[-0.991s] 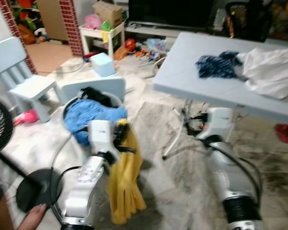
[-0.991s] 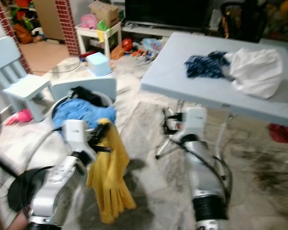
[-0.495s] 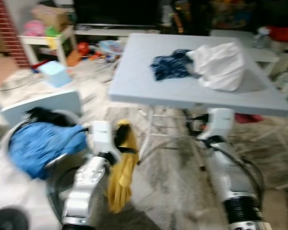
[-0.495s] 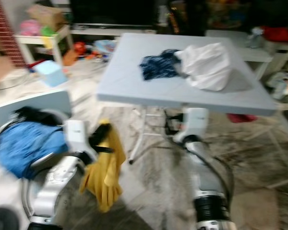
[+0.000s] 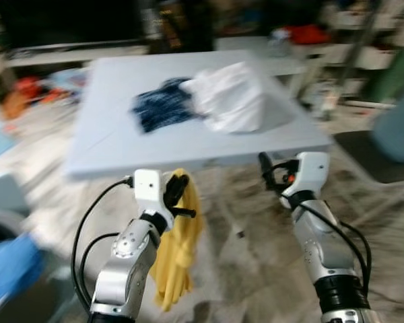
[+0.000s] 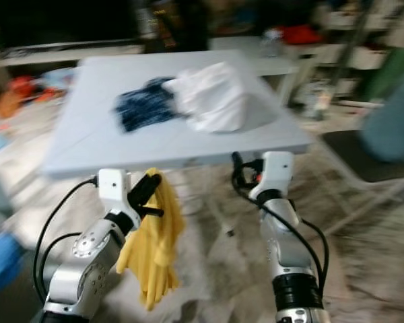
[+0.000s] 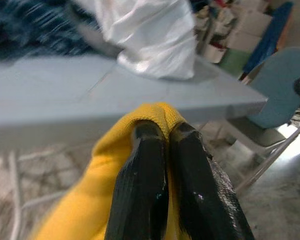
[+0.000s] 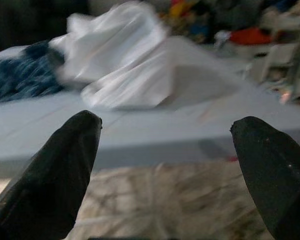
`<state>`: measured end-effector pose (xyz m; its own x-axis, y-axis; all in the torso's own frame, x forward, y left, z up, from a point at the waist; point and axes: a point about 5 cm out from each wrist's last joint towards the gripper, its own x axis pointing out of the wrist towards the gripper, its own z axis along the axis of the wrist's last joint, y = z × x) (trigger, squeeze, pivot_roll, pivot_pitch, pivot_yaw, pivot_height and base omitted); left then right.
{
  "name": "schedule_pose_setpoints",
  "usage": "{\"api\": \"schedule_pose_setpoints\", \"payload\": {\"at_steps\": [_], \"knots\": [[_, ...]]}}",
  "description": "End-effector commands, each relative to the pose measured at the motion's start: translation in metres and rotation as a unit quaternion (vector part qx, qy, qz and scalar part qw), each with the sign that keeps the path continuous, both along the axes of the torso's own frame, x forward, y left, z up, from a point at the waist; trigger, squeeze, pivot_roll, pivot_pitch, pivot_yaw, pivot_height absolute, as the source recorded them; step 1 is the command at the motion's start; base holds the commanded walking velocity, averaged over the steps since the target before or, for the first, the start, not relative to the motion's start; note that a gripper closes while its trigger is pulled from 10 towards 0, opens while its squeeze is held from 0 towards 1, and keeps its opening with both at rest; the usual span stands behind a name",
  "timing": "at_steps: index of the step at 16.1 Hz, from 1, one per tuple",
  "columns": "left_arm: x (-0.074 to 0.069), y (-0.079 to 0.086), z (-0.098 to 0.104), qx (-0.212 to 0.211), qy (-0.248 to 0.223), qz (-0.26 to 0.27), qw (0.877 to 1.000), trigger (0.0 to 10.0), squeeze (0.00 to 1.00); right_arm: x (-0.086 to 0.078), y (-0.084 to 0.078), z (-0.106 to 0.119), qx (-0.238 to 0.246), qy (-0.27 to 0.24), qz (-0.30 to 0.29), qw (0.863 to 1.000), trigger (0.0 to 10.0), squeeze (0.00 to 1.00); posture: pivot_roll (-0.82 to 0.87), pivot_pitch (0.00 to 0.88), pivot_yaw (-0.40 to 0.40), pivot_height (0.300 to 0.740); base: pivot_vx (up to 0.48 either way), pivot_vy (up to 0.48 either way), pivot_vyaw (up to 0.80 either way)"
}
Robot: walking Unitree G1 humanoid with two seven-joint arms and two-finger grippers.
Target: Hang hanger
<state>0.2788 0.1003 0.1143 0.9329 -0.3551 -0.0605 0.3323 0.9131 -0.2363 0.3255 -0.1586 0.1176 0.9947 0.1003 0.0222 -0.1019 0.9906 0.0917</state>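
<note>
My left gripper (image 5: 174,192) is shut on the top of a yellow garment (image 5: 176,250), which hangs limp below it just in front of the near edge of the grey table (image 5: 108,145). In the left wrist view both black fingers (image 7: 145,170) pinch a fold of the yellow garment (image 7: 85,210). My right gripper (image 5: 272,168) is open and holds nothing, level with the table edge; its wrist view shows wide-apart fingers (image 8: 55,170). A white cloth (image 5: 229,94) and a dark blue patterned cloth (image 5: 158,108) lie on the table. The views are blurred.
A blue chair back (image 5: 398,121) and a dark seat (image 5: 367,145) stand to the right of the table. Blue laundry (image 5: 7,269) lies at the lower left. Cluttered shelves run along the back. Pale patterned floor (image 5: 249,269) lies between my arms.
The camera has swung to the right: the basket and small chair slid off to the left and the table now lies straight ahead. Both arms keep their pose and the yellow garment stays held.
</note>
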Motion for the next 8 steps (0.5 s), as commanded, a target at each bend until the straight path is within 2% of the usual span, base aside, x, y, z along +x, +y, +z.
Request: {"api": "schedule_pose_setpoints", "payload": {"at_steps": [1, 3, 5, 8], "knots": [[0.0024, 0.0052, 0.0086, 0.004, -0.019, 0.007, 1.0, 10.0, 0.0, 0.0022, 0.0099, 0.0058, 0.002, -0.01, 0.014, 1.0, 10.0, 0.0, -0.07, 0.0, -0.043, 0.74, 0.356, 0.0, -0.8], [0.0025, 0.0057, 0.007, 0.008, -0.014, 0.012, 1.0, 10.0, 0.0, 0.0025, 0.0098, 0.0061, 0.002, -0.011, 0.014, 1.0, 10.0, 0.0, -0.08, 0.0, -0.043, 0.74, 0.281, 0.0, -0.8], [0.0029, 0.0068, 0.0049, 0.009, -0.005, 0.026, 1.0, 10.0, 0.0, 0.0024, 0.0095, 0.006, 0.002, -0.011, 0.013, 1.0, 10.0, 0.0, -0.08, 0.0, -0.043, 0.74, 0.0, 0.0, -0.8], [0.0048, 0.0049, 0.0031, 0.01, 0.014, 0.043, 0.999, 10.0, 0.0, 0.0018, 0.0098, 0.0047, 0.0, -0.008, 0.014, 1.0, 10.0, 0.0, -0.08, 0.0, -0.045, 0.74, 0.0, 0.0, 0.0]]}}
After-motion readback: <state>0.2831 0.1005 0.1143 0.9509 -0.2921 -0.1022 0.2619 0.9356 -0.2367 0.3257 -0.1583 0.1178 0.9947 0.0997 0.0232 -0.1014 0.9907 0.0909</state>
